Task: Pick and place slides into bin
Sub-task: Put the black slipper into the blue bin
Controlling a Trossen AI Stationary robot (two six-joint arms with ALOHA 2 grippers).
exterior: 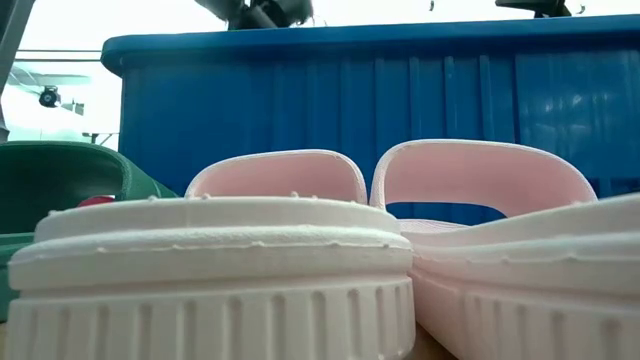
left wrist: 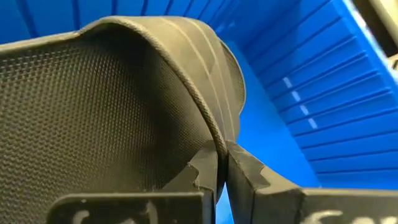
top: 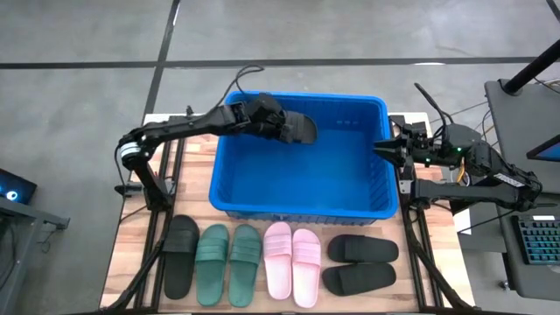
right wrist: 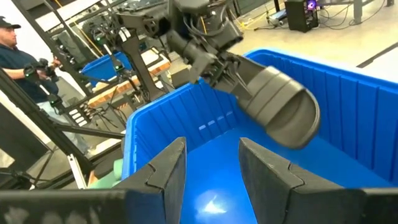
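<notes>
My left gripper (top: 278,122) is shut on a black slide (top: 299,128) over the far left part of the blue bin (top: 302,206); the slide also shows in the right wrist view (right wrist: 280,106). My right gripper (right wrist: 211,168) is open and empty at the bin's right rim (top: 390,149). On the table in front of the bin lie a single black slide (top: 181,254), a green pair (top: 229,262), a pink pair (top: 291,262) and a black pair (top: 360,262), all on their soles. My left gripper pinches a thin edge of the black slide (left wrist: 219,146) between its two fingers (left wrist: 249,171), by the strap, partway along the slide. The fingers come from the table's left, slanting down. The slide juts out past them, tilted, clear of the bin's floor.
The bin's inside (right wrist: 211,155) shows bare blue floor. The pink slides (exterior: 300,230) fill the low view, with the bin's wall (exterior: 400,100) behind them. A person (right wrist: 12,56) stands in the room beyond the table. Equipment stands beside the table's right edge (top: 525,245).
</notes>
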